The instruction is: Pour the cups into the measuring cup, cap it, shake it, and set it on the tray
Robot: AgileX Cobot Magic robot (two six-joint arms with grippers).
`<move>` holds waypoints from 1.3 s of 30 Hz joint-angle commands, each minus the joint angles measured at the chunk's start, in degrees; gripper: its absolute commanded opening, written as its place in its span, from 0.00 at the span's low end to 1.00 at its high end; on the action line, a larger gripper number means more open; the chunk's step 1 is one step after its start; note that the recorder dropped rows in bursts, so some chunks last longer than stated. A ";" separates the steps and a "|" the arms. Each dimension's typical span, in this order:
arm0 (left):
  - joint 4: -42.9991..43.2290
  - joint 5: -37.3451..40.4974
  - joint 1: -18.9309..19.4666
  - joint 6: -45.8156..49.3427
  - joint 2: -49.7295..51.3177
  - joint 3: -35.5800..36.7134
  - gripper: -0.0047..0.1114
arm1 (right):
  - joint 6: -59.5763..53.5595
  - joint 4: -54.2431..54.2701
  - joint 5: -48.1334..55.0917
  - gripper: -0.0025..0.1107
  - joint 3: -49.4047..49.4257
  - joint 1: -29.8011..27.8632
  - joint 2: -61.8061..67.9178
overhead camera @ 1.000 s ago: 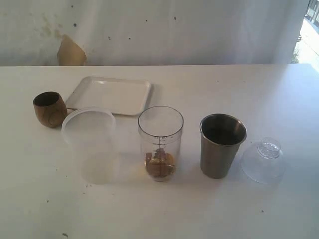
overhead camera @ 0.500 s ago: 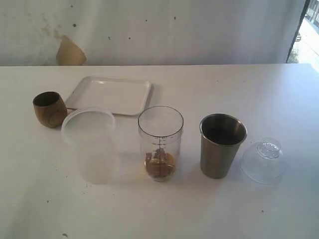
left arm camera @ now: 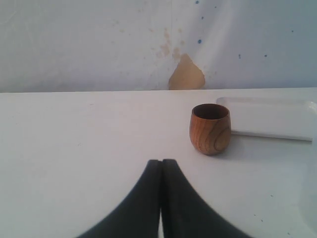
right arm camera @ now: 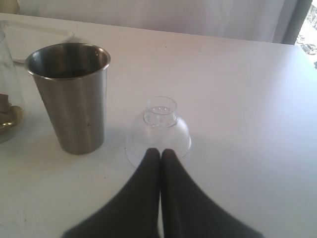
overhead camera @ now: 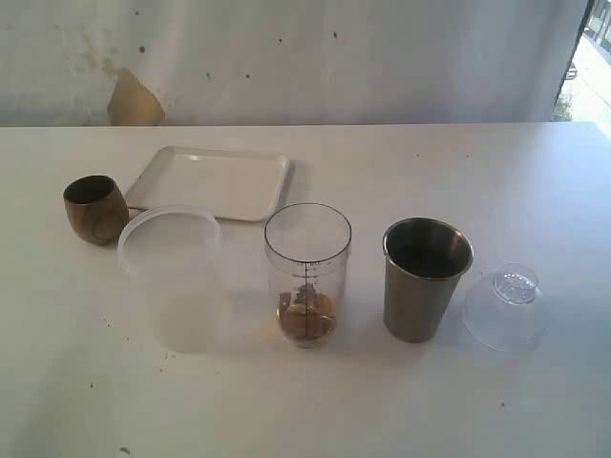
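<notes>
The clear measuring cup (overhead camera: 307, 275) stands at the table's middle with brown pieces in its foot. The steel tumbler (overhead camera: 425, 279) (right arm camera: 71, 96) is upright to its right. The brown wooden cup (overhead camera: 95, 208) (left arm camera: 210, 128) sits at the far left beside the white tray (overhead camera: 212, 181) (left arm camera: 270, 117). A clear domed cap (overhead camera: 506, 307) (right arm camera: 159, 130) lies right of the tumbler. Neither arm shows in the exterior view. My left gripper (left arm camera: 162, 161) is shut and empty, short of the wooden cup. My right gripper (right arm camera: 160, 150) is shut and empty, just before the domed cap.
A milky translucent tub (overhead camera: 174, 277) stands between the wooden cup and the measuring cup. The white wall (overhead camera: 305, 57) runs along the table's far edge. The table's right edge (overhead camera: 597, 129) is near a window.
</notes>
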 commanded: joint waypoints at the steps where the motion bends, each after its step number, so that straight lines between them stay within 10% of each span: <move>1: 0.15 -0.32 0.04 -0.39 -0.29 0.26 0.04 | -0.68 -0.32 -0.37 0.02 0.37 0.07 -0.23; 14: 0.15 -0.41 0.04 -0.39 -0.29 0.26 0.04 | 9.23 5.74 -37.87 0.02 0.37 0.07 -0.23; 20: 0.15 -0.41 0.04 -0.39 -0.29 0.26 0.04 | 12.61 4.60 -32.89 0.05 0.37 0.07 -0.23; 29: 0.15 -0.41 0.04 -0.39 -0.29 0.26 0.04 | 24.09 -9.14 -43.65 0.95 0.37 0.07 11.48; 39: 0.15 -0.41 0.04 -0.39 -0.29 0.26 0.04 | 30.37 -29.94 -58.96 0.95 0.37 0.07 37.80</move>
